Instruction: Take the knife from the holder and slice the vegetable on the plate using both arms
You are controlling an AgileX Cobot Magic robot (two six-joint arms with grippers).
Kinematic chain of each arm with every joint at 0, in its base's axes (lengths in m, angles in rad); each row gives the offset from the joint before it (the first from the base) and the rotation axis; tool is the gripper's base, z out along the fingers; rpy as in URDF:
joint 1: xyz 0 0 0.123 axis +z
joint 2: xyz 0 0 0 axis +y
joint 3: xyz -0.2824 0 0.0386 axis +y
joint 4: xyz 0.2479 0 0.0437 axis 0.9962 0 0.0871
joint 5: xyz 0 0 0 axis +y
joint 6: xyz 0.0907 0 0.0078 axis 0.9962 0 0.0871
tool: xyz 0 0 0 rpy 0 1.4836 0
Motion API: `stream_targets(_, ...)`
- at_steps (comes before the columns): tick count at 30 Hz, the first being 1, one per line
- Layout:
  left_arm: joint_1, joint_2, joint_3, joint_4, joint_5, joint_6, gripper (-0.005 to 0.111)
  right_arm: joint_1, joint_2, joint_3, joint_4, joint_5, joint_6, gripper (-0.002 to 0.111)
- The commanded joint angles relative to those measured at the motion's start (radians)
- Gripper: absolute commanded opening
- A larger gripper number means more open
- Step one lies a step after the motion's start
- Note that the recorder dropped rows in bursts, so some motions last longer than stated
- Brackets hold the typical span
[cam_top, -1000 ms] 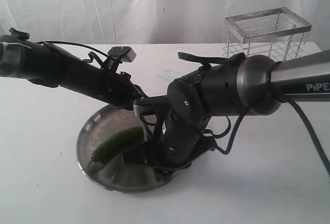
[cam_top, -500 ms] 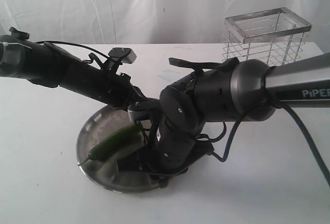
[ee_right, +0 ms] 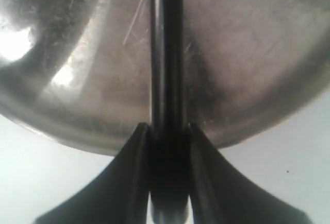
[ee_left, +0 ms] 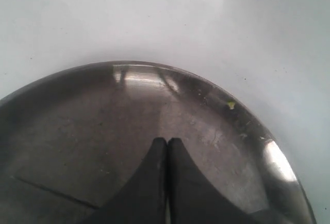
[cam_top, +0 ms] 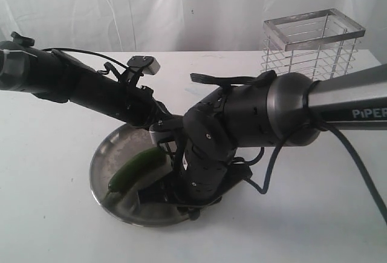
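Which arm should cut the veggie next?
The right. The right gripper holds the knife over the plate with the vegetable. The left gripper is shut and empty.

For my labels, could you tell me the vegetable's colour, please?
The vegetable is dark green; exterior view.

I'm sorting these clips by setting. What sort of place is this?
Probably a robot lab test bench, not a kitchen: plain white table, white cloth backdrop, and a black-and-grey robot arm lettered PiPER over a round steel plate.

vegetable: dark green, diagonal on plate | knife: dark, over plate | holder: upright, well apart
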Motion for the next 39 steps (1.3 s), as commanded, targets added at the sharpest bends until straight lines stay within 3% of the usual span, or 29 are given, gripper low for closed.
stream_targets(1,0.004,0.0,-0.002,-0.004,0.019,0.0,0.0,0.023,0.0,0.004,-0.018,-0.003,0.001,0.0)
stream_targets(15,0.004,0.0,-0.002,0.027,0.019,0.0,0.0,0.025,0.0,0.004,-0.031,0.033,0.009,0.0)
stream_targets(26,0.004,0.002,0.053,0.074,-0.122,-0.027,0.0,0.025,0.0,0.004,-0.031,0.029,0.007,0.0)
stream_targets(39,0.004,0.004,0.062,0.089,-0.133,-0.027,0.0,0.025,0.0,0.004,-0.031,0.029,0.007,0.0)
